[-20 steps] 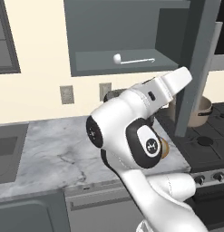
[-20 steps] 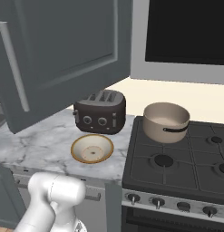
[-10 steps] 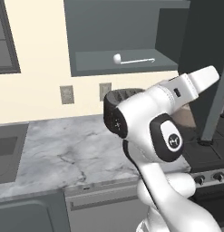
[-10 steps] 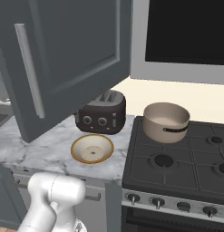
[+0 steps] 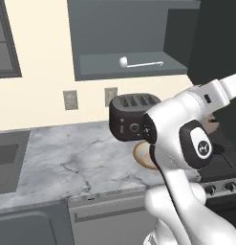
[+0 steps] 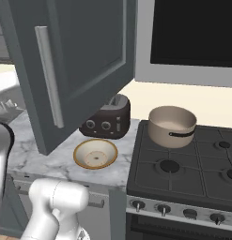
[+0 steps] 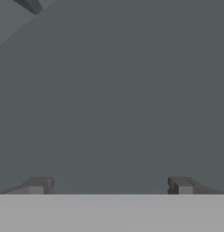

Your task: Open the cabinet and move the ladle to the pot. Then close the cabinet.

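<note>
Gripper (image 7: 109,186) is spread wide, nothing between the tips; hand view has both dark fingertips (image 7: 38,185) low in frame w/ a flat slate-grey surface right ahead of them (prob. part of the cabinet, can't tell which face).

Nearest the base: marble counter (image 5: 67,162) and the stove (image 6: 183,173) beside it. On the counter, a shallow tan bowl (image 6: 95,153) w/ yellow rim sits near the front edge, just in front of the dark toaster (image 6: 106,121).

The pot (image 6: 173,125), beige w/ dark side handle, stands on the stove's back-left burner, apart from the toaster.

Higher up, the cabinet door (image 6: 80,61) is swung open, its long silver bar handle (image 6: 49,77) vertical, door overhanging the counter in right base view.

Farthest: the cabinet (image 5: 129,43) interior is exposed in left base view. The ladle (image 5: 138,62) lies flat on the shelf, bowl end to the left, thin handle pointing right, above the toaster and against the wall side.
</note>
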